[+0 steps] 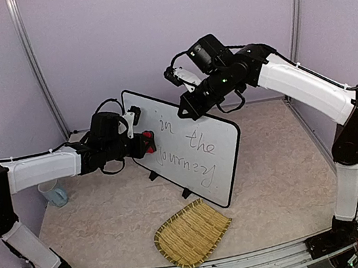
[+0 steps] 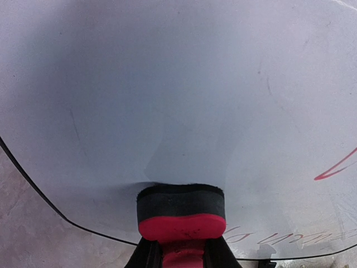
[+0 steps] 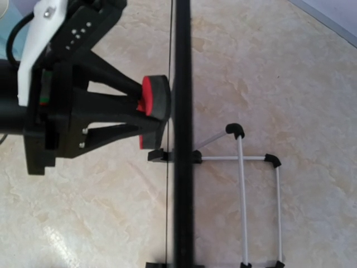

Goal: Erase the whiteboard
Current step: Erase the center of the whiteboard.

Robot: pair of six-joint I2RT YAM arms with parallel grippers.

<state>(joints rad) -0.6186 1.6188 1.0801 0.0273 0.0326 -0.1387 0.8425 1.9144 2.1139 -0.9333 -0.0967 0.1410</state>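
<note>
My left gripper (image 1: 141, 144) clamps a red-and-black foam eraser (image 2: 181, 215) against the white black-rimmed whiteboard (image 1: 225, 141) ahead; right gripper (image 1: 187, 110) pinches its top rim. Overhead alone reads "in the journey"; right wrist alone shows the wire stand (image 3: 243, 190).

I record the whiteboard (image 1: 221, 161) face as smooth, glossy white inside a thin black rim. The eraser (image 2: 181, 209) has a matt black, felt-like pad on a red plastic-looking back. The mat (image 1: 191, 233) is coarse woven straw. The bench (image 1: 275, 173) looks like marbled beige stone with a faint sheen.
</note>
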